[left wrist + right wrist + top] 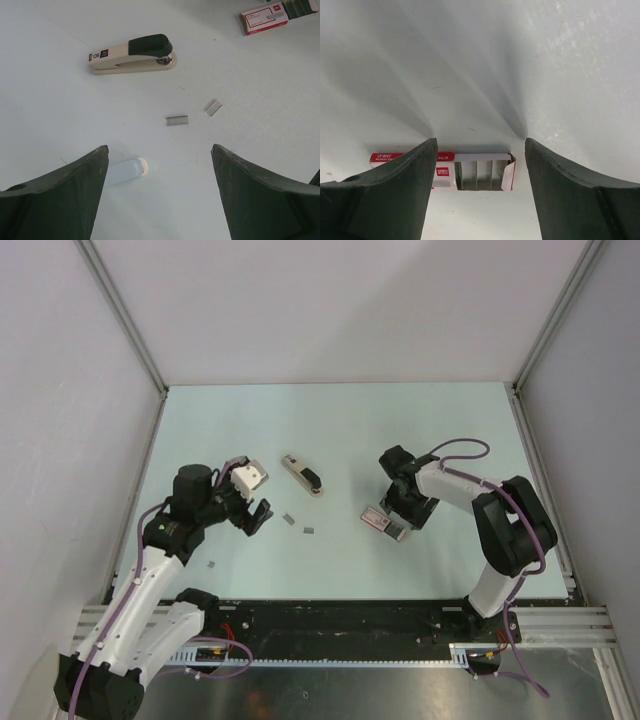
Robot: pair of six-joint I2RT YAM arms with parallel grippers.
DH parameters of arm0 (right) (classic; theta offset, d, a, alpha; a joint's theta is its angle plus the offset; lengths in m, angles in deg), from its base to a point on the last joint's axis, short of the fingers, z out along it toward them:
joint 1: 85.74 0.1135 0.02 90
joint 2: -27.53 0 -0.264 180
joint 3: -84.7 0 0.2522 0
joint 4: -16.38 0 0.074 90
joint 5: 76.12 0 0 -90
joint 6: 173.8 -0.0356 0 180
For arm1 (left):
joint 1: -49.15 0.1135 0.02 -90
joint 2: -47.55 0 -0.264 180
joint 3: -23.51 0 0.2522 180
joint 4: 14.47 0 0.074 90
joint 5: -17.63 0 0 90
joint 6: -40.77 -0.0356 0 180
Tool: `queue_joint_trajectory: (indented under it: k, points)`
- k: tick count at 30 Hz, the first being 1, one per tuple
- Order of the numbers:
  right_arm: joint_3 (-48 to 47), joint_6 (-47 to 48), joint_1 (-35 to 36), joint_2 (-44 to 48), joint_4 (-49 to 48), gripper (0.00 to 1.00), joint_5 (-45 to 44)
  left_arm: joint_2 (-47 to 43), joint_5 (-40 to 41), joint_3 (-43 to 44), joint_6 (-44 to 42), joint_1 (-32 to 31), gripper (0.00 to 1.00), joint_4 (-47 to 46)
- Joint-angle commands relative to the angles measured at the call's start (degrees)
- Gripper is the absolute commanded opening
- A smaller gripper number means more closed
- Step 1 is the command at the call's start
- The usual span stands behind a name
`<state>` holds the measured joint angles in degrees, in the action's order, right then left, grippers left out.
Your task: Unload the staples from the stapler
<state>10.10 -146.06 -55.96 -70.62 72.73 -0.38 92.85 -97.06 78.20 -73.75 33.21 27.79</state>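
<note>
Stapler point(132, 54) lies shut on the bench point(45, 120), upper left in the left wrist view, with two loose staples point(177, 120) strips just below it. Left fingers point(75, 190) are spread and empty. Right fingers point(570, 185) are spread too, over the box point(470, 170). My worry is that a low reach scatters those strips, or the right one grabs the box.

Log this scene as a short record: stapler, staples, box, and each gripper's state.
stapler: closed, lying on the table, not held
staples: short loose strips on the table, apart from the stapler
staple box: red and white, end flap open, strips inside
left gripper: open, empty, facing the stapler
right gripper: open, fingers either side of the box's open end; contact unclear
</note>
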Motion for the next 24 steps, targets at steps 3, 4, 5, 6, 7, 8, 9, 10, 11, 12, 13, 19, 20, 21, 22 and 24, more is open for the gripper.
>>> queue_joint_trajectory:
  k: [3, 4, 5, 6, 7, 8, 9, 10, 11, 12, 13, 19, 20, 21, 22, 24]
  points:
    - [-2.8, 0.4, 1.0, -1.3, 5.9, 0.75, -2.7, -1.6, -2.2, -0.4, -0.6, 0.5, 0.89, -0.3]
    - [-2.8, 0.2, 1.5, -1.3, 6.4, 0.75, -2.8, -1.8, -2.2, -0.5, -0.6, 0.5, 0.89, -0.3]
    - [-2.7, 0.0, 2.0, -1.4, 6.8, 0.75, -2.7, -1.9, -2.3, -0.6, -0.6, 0.5, 0.89, -0.3]
    - [-2.8, -0.3, 2.6, -1.5, 7.1, 0.75, -2.6, -2.1, -2.3, -0.7, -0.6, 0.4, 0.89, -0.3]
    - [-2.8, -0.6, 3.1, -1.6, 7.2, 0.75, -2.4, -2.3, -2.2, -0.8, -0.7, 0.5, 0.89, -0.3]
    - [-2.8, -1.0, 3.7, -1.7, 7.1, 0.75, -2.3, -2.4, -2.2, -0.8, -0.7, 0.5, 0.89, -0.3]
    - [-2.8, -1.3, 4.2, -1.8, 6.9, 0.75, -2.0, -2.6, -2.1, -0.8, -0.8, 0.5, 0.89, -0.3]
    - [-2.7, -1.6, 4.8, -2.0, 6.7, 0.75, -1.7, -2.7, -2.0, -0.8, -0.8, 0.5, 0.89, -0.3]
    - [-2.9, -1.9, 5.2, -2.2, 6.5, 0.74, -1.5, -2.9, -1.9, -0.8, -0.8, 0.5, 0.89, -0.3]
    - [-3.0, -2.2, 5.7, -2.5, 6.4, 0.74, -1.4, -3.2, -1.8, -0.8, -0.8, 0.5, 0.89, -0.3]
    - [-3.2, -2.4, 6.2, -2.9, 6.4, 0.74, -1.3, -3.5, -1.7, -0.9, -1.0, 0.5, 0.89, -0.3]
    - [-3.5, -3.4, 8.3, -3.7, 6.4, 0.74, -0.9, -4.3, -1.2, -1.3, -1.3, 0.5, 0.89, -0.3]
    - [-3.5, -3.5, 8.4, -3.7, 6.2, 0.74, -0.8, -4.3, -1.2, -1.3, -1.3, 0.5, 0.89, -0.3]
    - [-3.6, -3.6, 8.6, -3.7, 6.0, 0.73, -0.7, -4.2, -1.2, -1.3, -1.3, 0.5, 0.89, -0.3]
    - [-3.5, -3.7, 8.8, -3.7, 5.7, 0.73, -0.4, -4.1, -1.3, -1.3, -1.3, 0.5, 0.89, -0.3]
    - [-3.5, -4.0, 9.3, -3.6, 5.1, 0.72, 0.0, -3.9, -1.2, -1.1, -1.2, 0.4, 0.89, -0.3]
